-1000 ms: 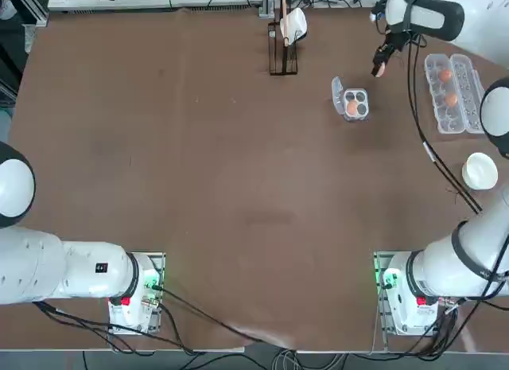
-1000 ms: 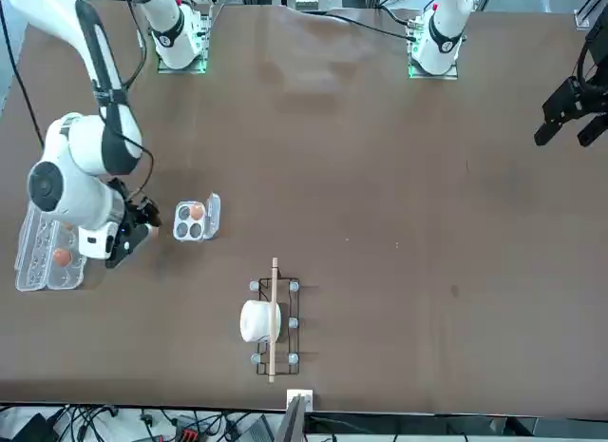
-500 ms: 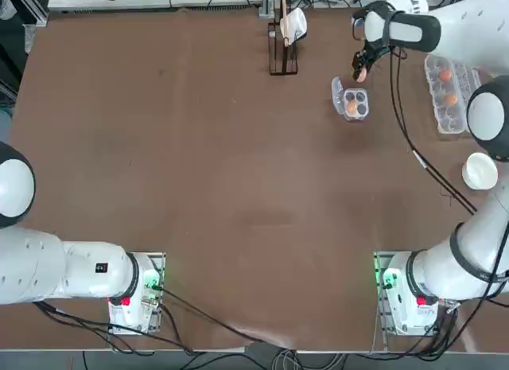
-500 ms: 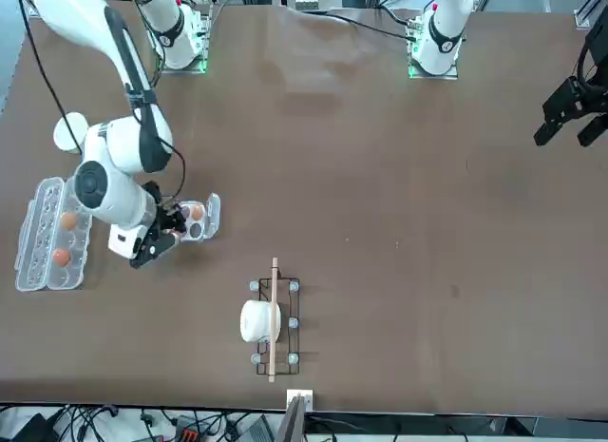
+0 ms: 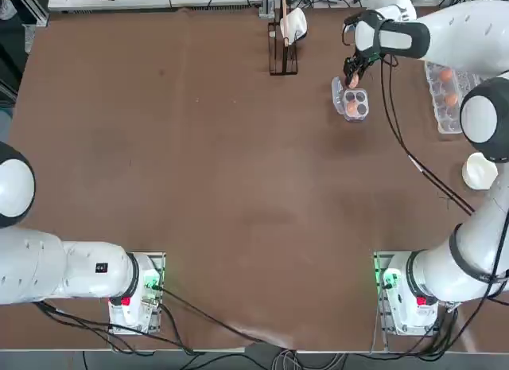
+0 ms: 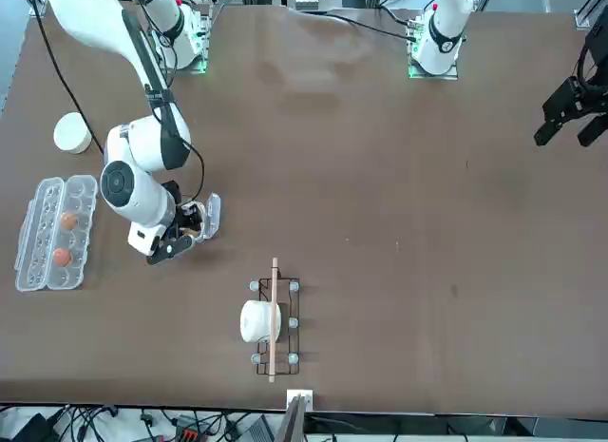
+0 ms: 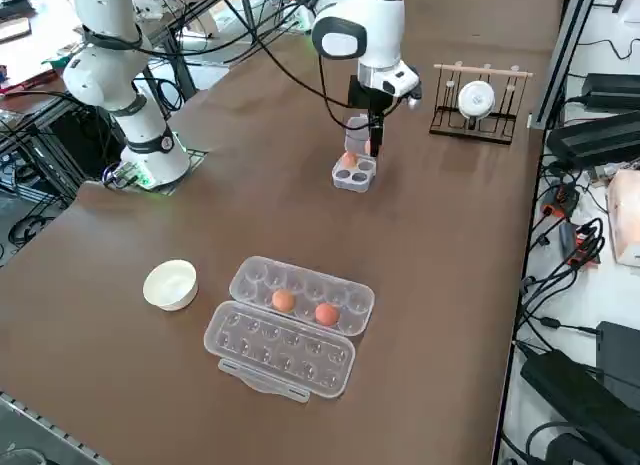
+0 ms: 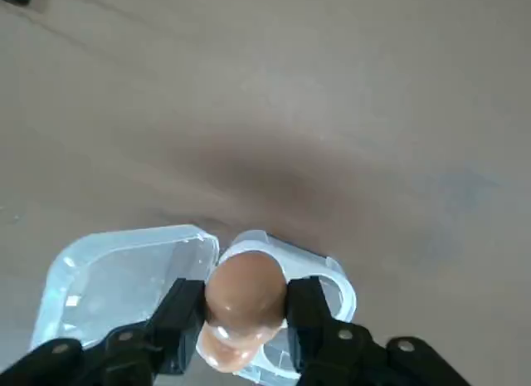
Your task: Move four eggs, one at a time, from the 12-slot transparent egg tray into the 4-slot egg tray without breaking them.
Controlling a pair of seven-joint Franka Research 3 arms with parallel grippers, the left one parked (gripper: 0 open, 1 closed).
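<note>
In the top view, I have the right gripper (image 5: 354,74) above the far side of the 4-slot egg tray (image 5: 362,115), over toward the right of the counter (image 5: 199,187). It holds one egg (image 5: 355,82), and a second egg (image 5: 351,107) sits in a cup of that tray. To the right is the 12-slot transparent egg tray (image 5: 442,107), partly under my arm, with the white bowl (image 5: 479,171) on its near side. The wire rack (image 5: 283,61) stands at the far edge.

In the front view, my gripper covers most of the small tray; its raised lid (image 6: 214,214) shows on the right side. The 12-slot tray lies open, with two eggs (image 6: 68,221) (image 6: 62,258) in it, apart from each other.

In the right side view, my gripper points down over the small tray. The large tray's clear lid (image 7: 280,347) lies folded out on the near side of its cups.

In the right wrist view, I see both fingertips (image 8: 189,307) closed on the held egg, one on either side. The second egg lies beneath it, partly hidden; I can't tell whether the two touch.
</note>
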